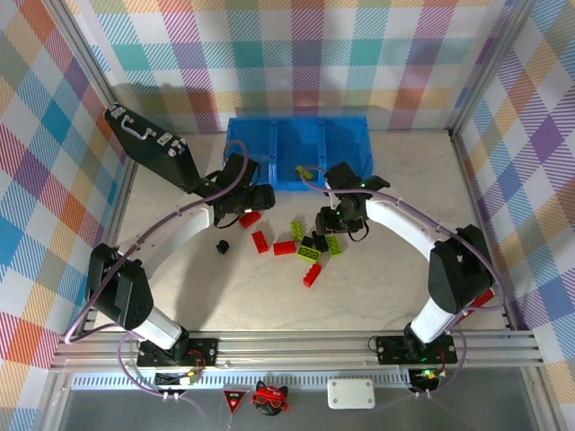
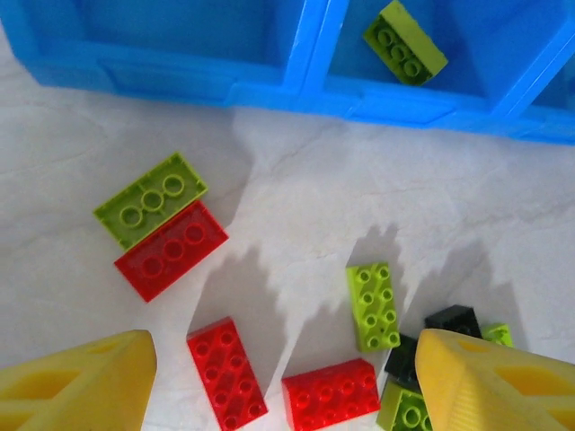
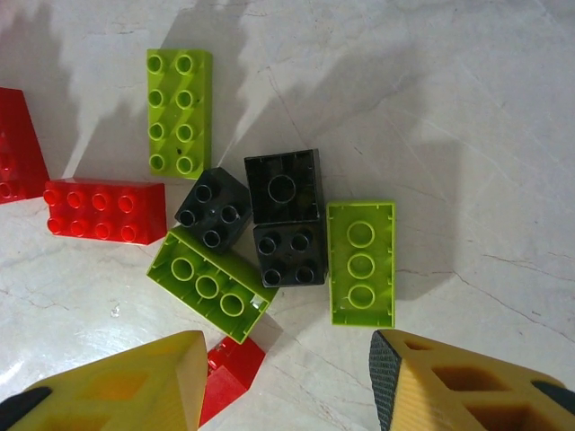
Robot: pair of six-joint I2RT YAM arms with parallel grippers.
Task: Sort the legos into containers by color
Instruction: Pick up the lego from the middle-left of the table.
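The blue containers stand in a row at the back; one lime lego lies in the middle compartment. My left gripper hangs open above two red legos, with a lime lego beyond them. Farther left lie upturned lime and red legos side by side. My right gripper is open over a cluster: three black legos and two upturned lime ones. A red lego is partly hidden by its left finger.
A black briefcase with silver latches lies at the back left, close to the left arm. A lone black lego and a red one sit nearer the front. Plaid walls enclose the table on three sides.
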